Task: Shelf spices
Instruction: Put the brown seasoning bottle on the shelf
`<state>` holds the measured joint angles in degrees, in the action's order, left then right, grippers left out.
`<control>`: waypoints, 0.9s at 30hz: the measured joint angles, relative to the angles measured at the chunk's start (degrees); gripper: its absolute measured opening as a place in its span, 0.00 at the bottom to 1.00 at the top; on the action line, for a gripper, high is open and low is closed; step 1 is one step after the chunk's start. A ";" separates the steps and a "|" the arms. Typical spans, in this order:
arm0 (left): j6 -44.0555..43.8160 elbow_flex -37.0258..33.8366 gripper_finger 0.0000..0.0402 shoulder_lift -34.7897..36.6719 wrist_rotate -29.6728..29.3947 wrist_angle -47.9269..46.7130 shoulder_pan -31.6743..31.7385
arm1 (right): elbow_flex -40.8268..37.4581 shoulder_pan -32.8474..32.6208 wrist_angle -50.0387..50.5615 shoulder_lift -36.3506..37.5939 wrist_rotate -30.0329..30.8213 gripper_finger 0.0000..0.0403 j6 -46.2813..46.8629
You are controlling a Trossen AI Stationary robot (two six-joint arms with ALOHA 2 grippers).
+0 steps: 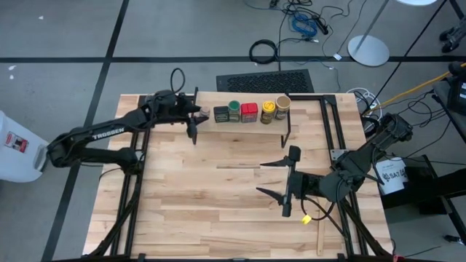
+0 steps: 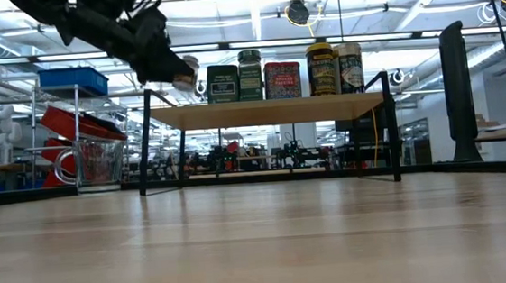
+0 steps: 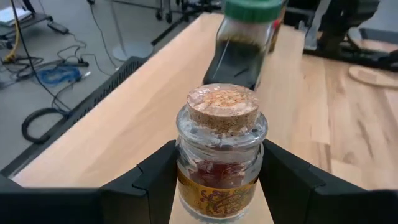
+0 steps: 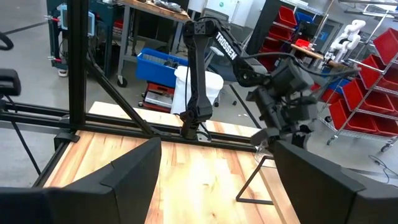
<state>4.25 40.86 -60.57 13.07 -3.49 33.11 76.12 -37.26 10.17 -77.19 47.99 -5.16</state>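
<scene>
Five spices sit in a row on your shelf [image 1: 306, 120] from above, and your left pincer [image 1: 201, 113] holds the tiny brown jar [image 1: 204, 113] at its left end. Low view: that jar [image 2: 189, 71] hangs just beside the dark tin [image 2: 222, 83]. Left wrist: fingers [image 3: 155, 180] clamp the cork-topped jar [image 3: 221, 152]. Right wrist: your right pincer [image 4: 214, 171] is spread wide over the worktop [image 4: 193, 180].
</scene>
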 joint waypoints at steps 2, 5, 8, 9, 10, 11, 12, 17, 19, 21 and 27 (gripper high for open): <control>0.88 0.00 0.49 -1.22 0.16 0.18 0.31 | 0.00 0.00 0.00 0.00 -0.03 0.74 -0.01; 1.05 0.00 0.49 -2.74 0.24 0.34 0.73 | 0.00 0.00 0.00 0.00 -0.04 0.74 -0.01; 1.11 0.00 0.49 -3.88 0.23 2.06 0.97 | 0.00 0.02 0.00 0.00 -0.07 0.74 -0.01; 1.09 0.00 0.49 -4.27 0.23 2.29 1.09 | 0.00 0.02 0.00 0.00 -0.07 0.74 -0.01; 1.09 0.00 0.49 -4.62 0.24 2.44 1.18 | 0.00 0.02 0.00 0.00 -0.07 0.74 -0.01; 1.09 0.00 0.49 -4.91 0.24 2.65 1.32 | 0.00 0.02 0.01 0.00 -0.07 0.74 0.01; 1.08 0.00 0.49 -5.08 0.24 2.71 1.46 | 0.00 0.02 0.02 0.00 -0.07 0.74 0.00; 1.05 0.00 0.49 -5.91 0.21 2.80 2.07 | 0.00 0.02 0.02 0.00 -0.07 0.74 0.01; 1.05 0.00 0.49 -6.26 0.22 2.80 2.18 | 0.00 0.02 0.00 0.00 -0.07 0.74 0.01; 1.07 0.00 0.49 -6.62 0.21 2.77 2.18 | 0.00 0.02 0.02 0.00 -0.07 0.74 0.01; 1.25 0.08 0.50 -8.22 0.21 3.55 2.18 | 0.00 0.02 0.00 0.00 -0.09 0.74 0.08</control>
<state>5.50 40.94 -68.79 13.28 0.06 35.29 76.12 -37.23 10.17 -77.19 47.90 -5.08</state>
